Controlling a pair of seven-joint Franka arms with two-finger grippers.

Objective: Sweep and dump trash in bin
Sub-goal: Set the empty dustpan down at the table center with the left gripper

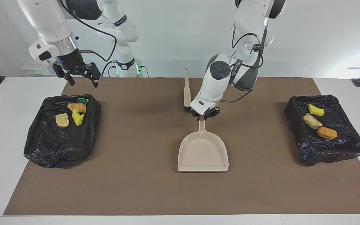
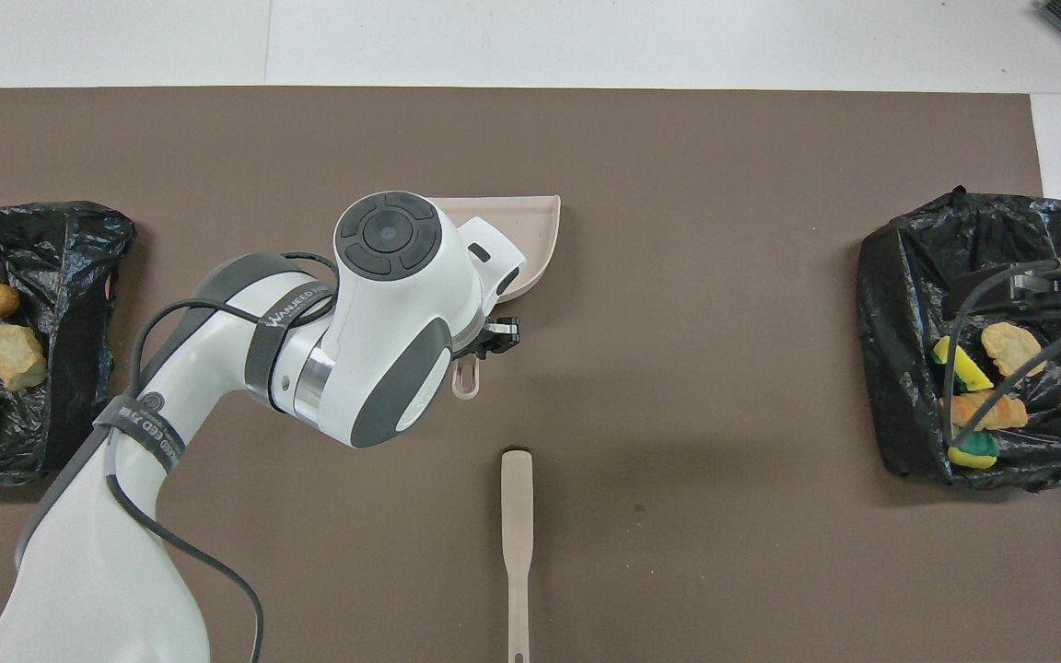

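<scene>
Yellow trash [image 1: 316, 110] lies binned, well apart from left gripper [image 1: 202, 116] pinching dustpan [image 1: 203, 153].

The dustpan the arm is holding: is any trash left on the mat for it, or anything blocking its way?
No scraps show on the brown mat; all visible trash lies in the two black bins. The left gripper holds the dustpan, empty, mid-mat. Only the brush lies nearby, nearer the robots, not blocking.
</scene>
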